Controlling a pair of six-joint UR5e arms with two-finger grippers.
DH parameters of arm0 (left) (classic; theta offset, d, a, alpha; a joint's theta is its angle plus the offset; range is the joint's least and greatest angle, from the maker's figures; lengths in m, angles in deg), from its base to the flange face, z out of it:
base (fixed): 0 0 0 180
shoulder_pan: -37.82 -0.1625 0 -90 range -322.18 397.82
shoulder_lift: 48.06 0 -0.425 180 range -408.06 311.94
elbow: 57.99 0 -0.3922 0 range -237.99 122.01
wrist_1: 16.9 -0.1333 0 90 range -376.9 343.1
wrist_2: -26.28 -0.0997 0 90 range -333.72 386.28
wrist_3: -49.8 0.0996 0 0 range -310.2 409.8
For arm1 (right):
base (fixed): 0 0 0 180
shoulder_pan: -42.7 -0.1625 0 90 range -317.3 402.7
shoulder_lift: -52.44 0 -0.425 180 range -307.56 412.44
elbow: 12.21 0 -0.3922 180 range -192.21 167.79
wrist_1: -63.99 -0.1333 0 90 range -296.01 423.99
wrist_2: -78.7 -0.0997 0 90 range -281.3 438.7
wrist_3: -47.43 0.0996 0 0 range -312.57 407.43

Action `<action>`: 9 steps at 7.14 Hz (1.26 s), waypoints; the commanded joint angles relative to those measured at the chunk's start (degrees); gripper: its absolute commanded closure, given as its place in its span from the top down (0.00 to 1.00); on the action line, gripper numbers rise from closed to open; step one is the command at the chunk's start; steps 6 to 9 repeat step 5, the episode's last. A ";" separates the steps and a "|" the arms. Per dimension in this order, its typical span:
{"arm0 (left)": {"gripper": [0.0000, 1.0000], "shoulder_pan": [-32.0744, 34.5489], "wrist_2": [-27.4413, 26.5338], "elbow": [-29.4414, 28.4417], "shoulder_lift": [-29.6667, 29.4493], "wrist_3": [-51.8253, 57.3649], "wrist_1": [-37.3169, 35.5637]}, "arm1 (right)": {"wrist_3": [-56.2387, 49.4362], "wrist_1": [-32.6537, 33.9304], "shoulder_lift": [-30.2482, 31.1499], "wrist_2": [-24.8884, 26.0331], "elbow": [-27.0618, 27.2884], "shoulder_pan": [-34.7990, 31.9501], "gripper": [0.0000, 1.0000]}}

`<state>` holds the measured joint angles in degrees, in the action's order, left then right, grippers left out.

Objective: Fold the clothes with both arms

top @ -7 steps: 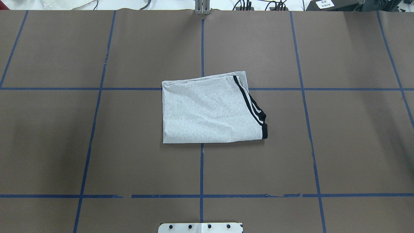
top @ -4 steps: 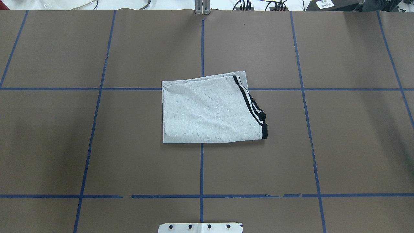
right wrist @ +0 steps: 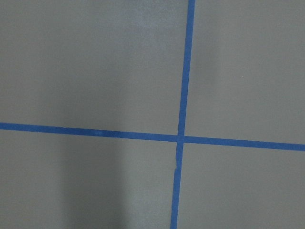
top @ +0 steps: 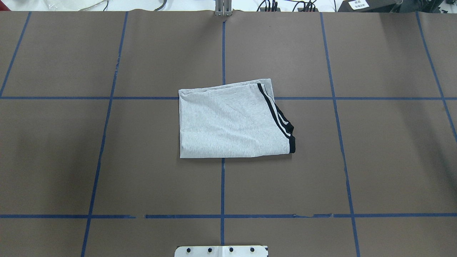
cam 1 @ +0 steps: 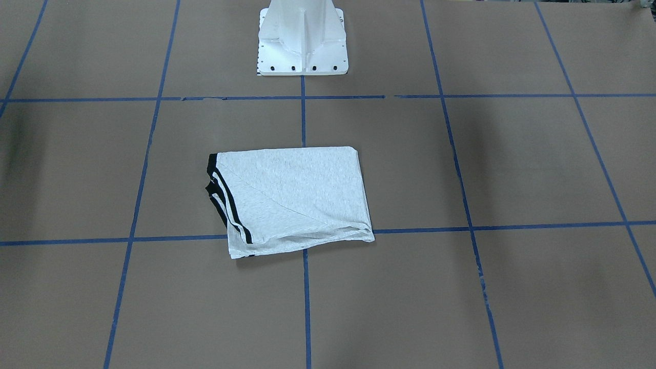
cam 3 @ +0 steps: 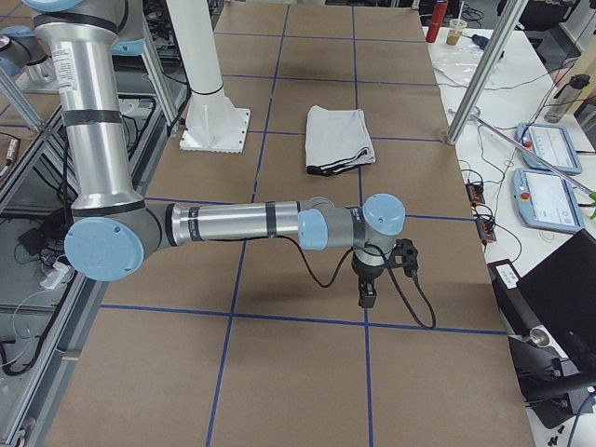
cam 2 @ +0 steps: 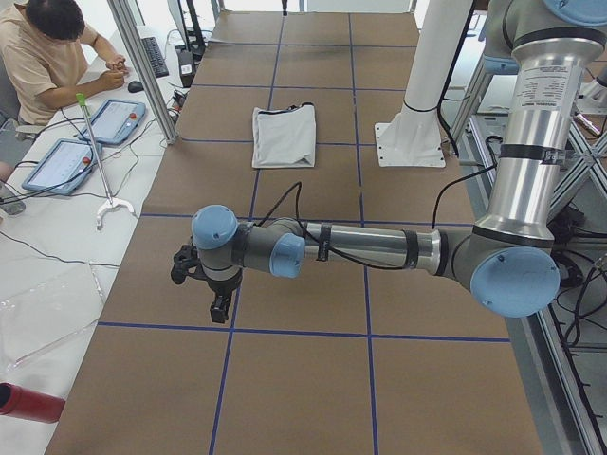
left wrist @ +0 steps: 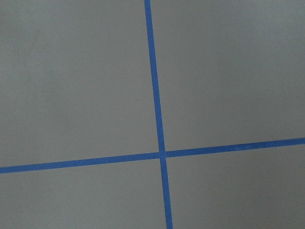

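Note:
The grey T-shirt [top: 232, 123] lies folded into a rough rectangle at the table's centre, black collar and stripes on its right edge. It also shows in the front-facing view [cam 1: 289, 197], the exterior left view [cam 2: 284, 135] and the exterior right view [cam 3: 339, 139]. The printed front is hidden. My left gripper [cam 2: 220, 308] hangs over the table far out on my left, well away from the shirt. My right gripper [cam 3: 368, 296] hangs far out on my right. Both show only in side views, so I cannot tell whether they are open or shut.
Brown table cover with blue tape grid lines [top: 222, 185]. The white pedestal base [cam 1: 302, 38] stands at the robot's side. An operator [cam 2: 57, 57] sits at a side desk with tablets [cam 2: 116, 120]. A metal post [cam 3: 475, 84] stands at the right end.

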<state>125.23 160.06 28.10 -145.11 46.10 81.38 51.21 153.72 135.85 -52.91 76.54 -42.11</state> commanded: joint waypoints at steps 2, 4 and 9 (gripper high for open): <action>1.00 -0.05 0.16 -0.05 -0.07 0.01 -0.01 | 0.00 0.00 0.00 -0.05 -0.07 0.00 1.00; 1.00 -0.05 0.17 0.21 -0.07 0.01 -0.01 | 0.00 0.00 -0.09 -0.05 -0.16 0.00 1.00; 1.00 -0.05 0.17 0.30 -0.07 0.10 -0.01 | 0.00 0.00 -0.09 -0.05 -0.16 0.00 1.00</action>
